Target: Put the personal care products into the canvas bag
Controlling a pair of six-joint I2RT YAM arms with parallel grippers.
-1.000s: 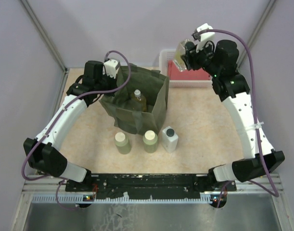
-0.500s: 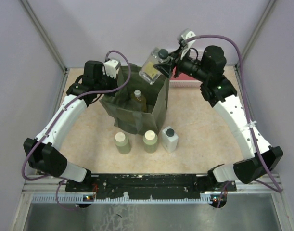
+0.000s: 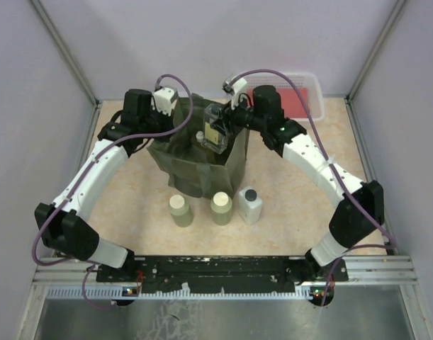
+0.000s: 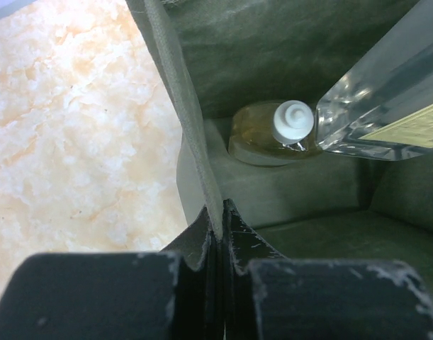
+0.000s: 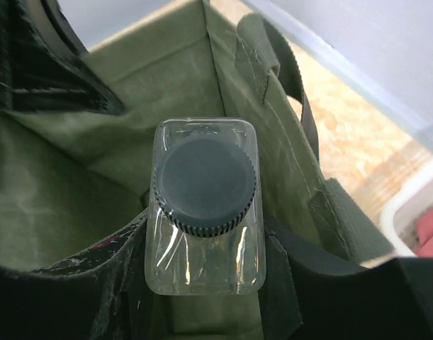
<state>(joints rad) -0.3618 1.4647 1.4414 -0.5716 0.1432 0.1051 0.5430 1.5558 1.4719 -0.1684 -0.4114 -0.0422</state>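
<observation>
The right gripper (image 5: 205, 273) is squeezing the clear square dark-capped bottle (image 5: 203, 177), bottom pointing down into the open olive-green canvas bag (image 3: 234, 159), while the left gripper (image 4: 220, 228) is pinching its rim.

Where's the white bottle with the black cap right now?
Top view: the white bottle stands by the canvas bag's front right corner, rightmost in a row with two olive-green bottles.
</observation>
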